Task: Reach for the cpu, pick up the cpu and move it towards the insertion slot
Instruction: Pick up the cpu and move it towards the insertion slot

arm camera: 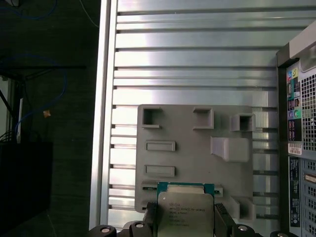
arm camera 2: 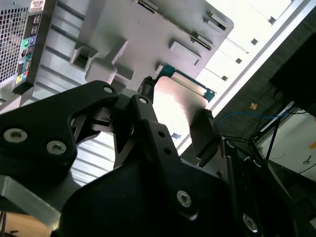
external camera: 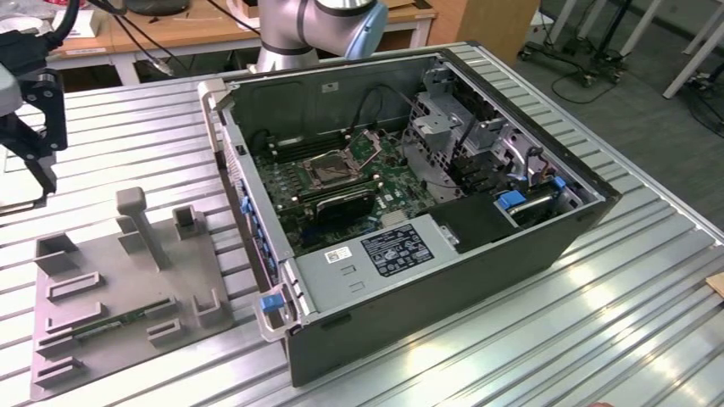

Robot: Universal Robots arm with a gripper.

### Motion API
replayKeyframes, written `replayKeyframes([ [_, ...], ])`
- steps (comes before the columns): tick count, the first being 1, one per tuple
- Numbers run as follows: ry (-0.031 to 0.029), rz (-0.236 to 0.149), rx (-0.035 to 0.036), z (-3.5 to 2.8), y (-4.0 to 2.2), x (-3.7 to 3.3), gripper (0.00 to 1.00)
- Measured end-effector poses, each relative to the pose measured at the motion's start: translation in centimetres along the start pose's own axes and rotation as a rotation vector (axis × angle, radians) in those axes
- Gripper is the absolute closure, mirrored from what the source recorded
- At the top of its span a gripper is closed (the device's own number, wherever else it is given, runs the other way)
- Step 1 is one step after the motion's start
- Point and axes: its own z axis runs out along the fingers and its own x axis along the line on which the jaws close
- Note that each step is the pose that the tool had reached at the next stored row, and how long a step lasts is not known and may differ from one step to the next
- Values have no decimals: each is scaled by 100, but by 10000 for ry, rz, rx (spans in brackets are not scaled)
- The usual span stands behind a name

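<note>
Pinching the thin square cpu point(arm camera: 185, 210) with its pale silvery metal top by two opposite edges, the black two-finger gripper point(arm camera 2: 174, 112) is holding the chip raised above the grey moulded fixture tray point(arm camera: 192, 158), which is lying on the ribbed aluminium table point(external camera: 611, 322). The fingers point(arm camera: 221, 218) are bearing on the chip's edges only. Judging from this, a light, even grip is advisable, with the chip level so that it is not twisting between the pads. The insertion slot point(external camera: 336, 170), a square socket with a shiny metal frame around a dark centre, is sitting on the green motherboard point(external camera: 374, 191) inside the open black computer case point(external camera: 453, 280), well apart from the gripper at the exterior view's left. The tray's tall grey posts point(external camera: 142, 225) and the near case wall point(external camera: 240, 195) are standing between the two. Black cables point(external camera: 391, 100) and the metal drive cage point(external camera: 453, 136) are crowding the socket, so an approach from above is looking safest.
</note>
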Motion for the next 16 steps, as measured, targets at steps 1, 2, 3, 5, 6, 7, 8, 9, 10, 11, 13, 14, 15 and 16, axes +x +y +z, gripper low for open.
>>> replayKeyframes([
  [1,1,-1,0,1,0,-1,46],
  [2,2,0,1,1,-1,-1,46],
  [3,1,-1,1,3,-4,-1,46],
  [5,2,-2,1,3,-21,-1,46],
  [6,1,-1,0,3,-30,-1,46],
  [7,2,-1,1,2,-42,-1,46],
  [8,1,-1,1,2,-53,-1,46],
  [9,1,-1,1,2,-63,-2,46],
  [10,1,-1,0,1,-74,-3,46],
  [11,1,-1,0,1,-84,-4,46],
  [13,1,-1,0,0,-93,-5,46],
  [14,1,0,0,1,-93,-5,46],
  [15,0,0,0,0,-93,-5,46],
  [16,1,0,0,0,-93,-5,46],
])
